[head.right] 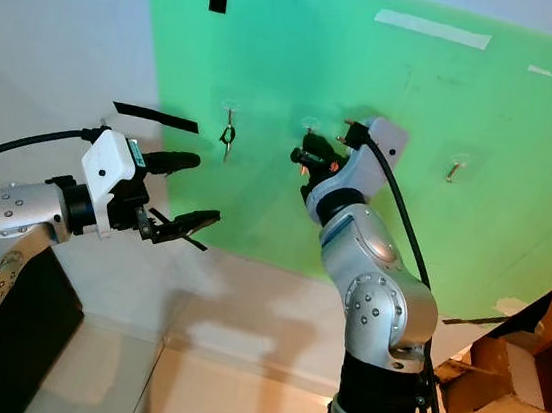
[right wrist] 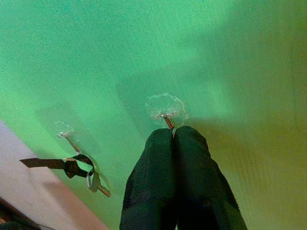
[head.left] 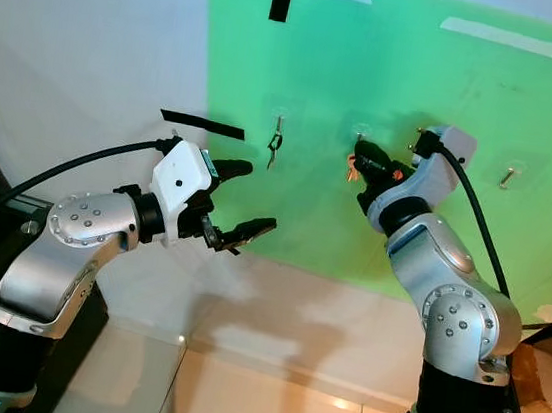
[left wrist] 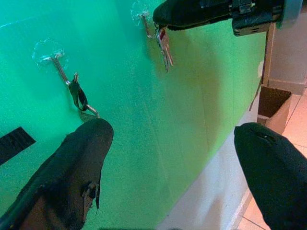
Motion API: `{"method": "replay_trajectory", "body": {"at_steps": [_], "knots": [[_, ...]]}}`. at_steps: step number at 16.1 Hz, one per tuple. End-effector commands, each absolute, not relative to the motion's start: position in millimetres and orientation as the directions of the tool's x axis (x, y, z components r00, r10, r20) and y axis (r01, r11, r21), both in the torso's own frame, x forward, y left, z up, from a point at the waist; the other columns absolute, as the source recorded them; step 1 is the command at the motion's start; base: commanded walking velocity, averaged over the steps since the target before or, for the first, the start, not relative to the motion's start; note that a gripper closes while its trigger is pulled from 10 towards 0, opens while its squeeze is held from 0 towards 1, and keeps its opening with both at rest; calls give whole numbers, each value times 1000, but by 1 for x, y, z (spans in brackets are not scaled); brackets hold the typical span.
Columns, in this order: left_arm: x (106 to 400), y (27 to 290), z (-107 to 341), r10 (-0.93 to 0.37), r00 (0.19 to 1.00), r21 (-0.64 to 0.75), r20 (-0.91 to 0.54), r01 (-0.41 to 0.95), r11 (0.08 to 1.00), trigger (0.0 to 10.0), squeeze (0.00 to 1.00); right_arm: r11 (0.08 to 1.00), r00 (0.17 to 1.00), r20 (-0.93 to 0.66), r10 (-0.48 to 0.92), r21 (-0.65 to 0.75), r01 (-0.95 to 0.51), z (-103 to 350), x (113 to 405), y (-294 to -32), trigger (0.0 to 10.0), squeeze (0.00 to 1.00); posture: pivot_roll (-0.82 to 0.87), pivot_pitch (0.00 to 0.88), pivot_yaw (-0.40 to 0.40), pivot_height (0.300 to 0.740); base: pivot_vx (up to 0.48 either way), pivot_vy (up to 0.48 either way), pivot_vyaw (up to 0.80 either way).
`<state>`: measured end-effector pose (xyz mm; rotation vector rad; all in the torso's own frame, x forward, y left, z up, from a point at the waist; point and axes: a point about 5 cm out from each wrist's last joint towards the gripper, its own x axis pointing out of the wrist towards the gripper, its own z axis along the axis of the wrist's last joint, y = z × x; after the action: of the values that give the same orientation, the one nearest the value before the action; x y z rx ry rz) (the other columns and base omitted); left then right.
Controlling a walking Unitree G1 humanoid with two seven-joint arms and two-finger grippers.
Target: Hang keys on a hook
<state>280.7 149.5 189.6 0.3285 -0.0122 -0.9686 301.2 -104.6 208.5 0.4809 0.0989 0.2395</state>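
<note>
**Seating the keys on the middle hook**

My right hand [head.left: 360, 160] is up against the green board [head.left: 393, 70], its two black fingers [right wrist: 192, 158] pressed together with their tips right at the stem of the middle hook [right wrist: 168, 120]. From the left wrist camera I can see the keys [left wrist: 164, 47] dangling just under those fingertips, their ring at or over the hook; I cannot tell whether the ring has dropped fully onto it or is pinched in the fingers.

What I want now is a slow, small move: ease the hand down a touch so the ring settles into the bend of the hook, then part the fingers only slightly and watch whether the keys stay hanging. Pulling straight back from the board before opening could drag the ring off, and the clear stick-on base [right wrist: 165, 105] looks as if a hard tug might peel it.

My left hand [head.left: 239, 200] waits nearer and to the left, fingers spread wide, holding nothing. Beyond it, the left hook [head.left: 279, 124] already carries a dark key fob [head.left: 274, 146]. A third hook [head.left: 507, 176] sits well apart on the right.
</note>
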Motion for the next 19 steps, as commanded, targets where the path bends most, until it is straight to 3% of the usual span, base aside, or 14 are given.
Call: {"method": "replay_trajectory", "body": {"at_steps": [1, 10, 19], "knots": [[280, 147, 192, -818, 558, 287, -137, 813, 506, 10000, 0, 863, 970, -54, 237, 471, -185, 208, 303, -106, 10000, 0, -5, 0, -65, 740, 0, 0, 0], [281, 147, 193, -821, 555, 286, -136, 815, 504, 10000, 0, 876, 982, -103, 159, 474, -92, 200, 307, -116, 10000, 0, -7, 0, -63, 740, 0, 0, 0], [282, 146, 194, -821, 555, 287, -134, 815, 504, 10000, 0, 806, 965, 35, 260, 543, -237, 221, 305, -104, 10000, 0, -7, 0, -62, 740, 0, 0, 0]]}}
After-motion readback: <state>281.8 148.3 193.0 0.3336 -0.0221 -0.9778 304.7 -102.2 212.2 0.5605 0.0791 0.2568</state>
